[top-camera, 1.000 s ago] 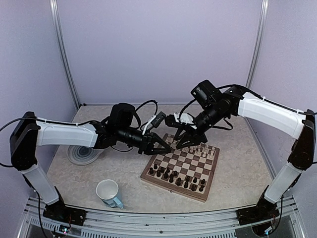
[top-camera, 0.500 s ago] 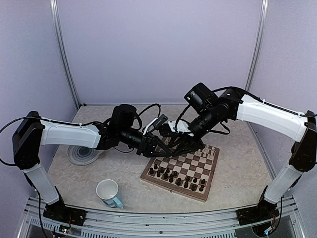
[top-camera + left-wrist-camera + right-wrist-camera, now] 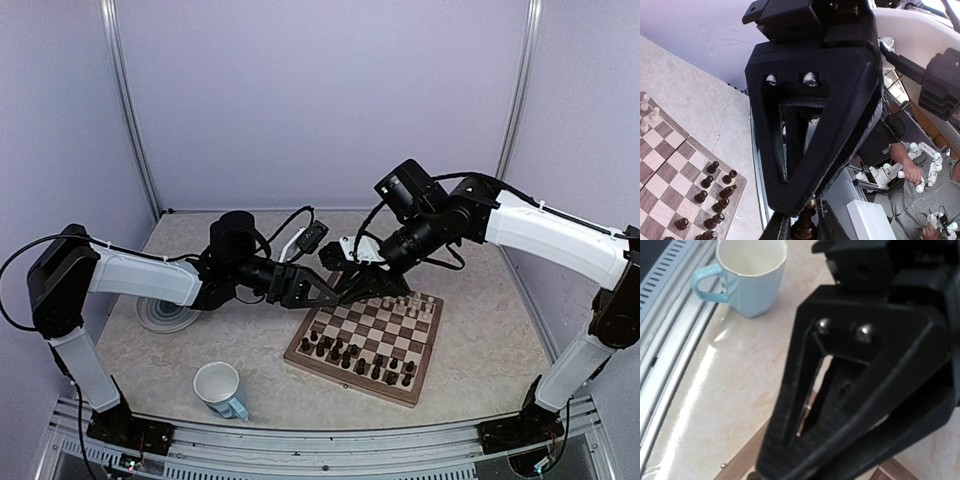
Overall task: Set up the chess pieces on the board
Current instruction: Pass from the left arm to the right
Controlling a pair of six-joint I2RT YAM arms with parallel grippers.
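— Where is the board?
— The board (image 3: 378,328) lies flat on the tabletop (image 3: 480,330), closer to the front edge than the back. The dark pieces (image 3: 355,360) stand in two rows along its near edge. A few white pieces (image 3: 415,303) stand at its far right corner.
— Is any piece off it?
— Yes. One dark piece (image 3: 805,226) is up in the air, pinched between the fingers of the left gripper (image 3: 325,293).
— How does the left arm look?
— It reaches low and long from the left edge of the tabletop, nearly level, pointing right. Its gripper hangs over the far left corner of the board.
— And the right arm?
— It comes from the right edge, bends up high, then slopes down to the left. The right gripper (image 3: 352,287) meets the left one tip to tip, right at the dark piece. Its fingers are part open, neither spread wide nor pressed together.
— What else is there?
— A blue mug (image 3: 220,388) near the front left corner, and a plate (image 3: 165,312) by the left edge.
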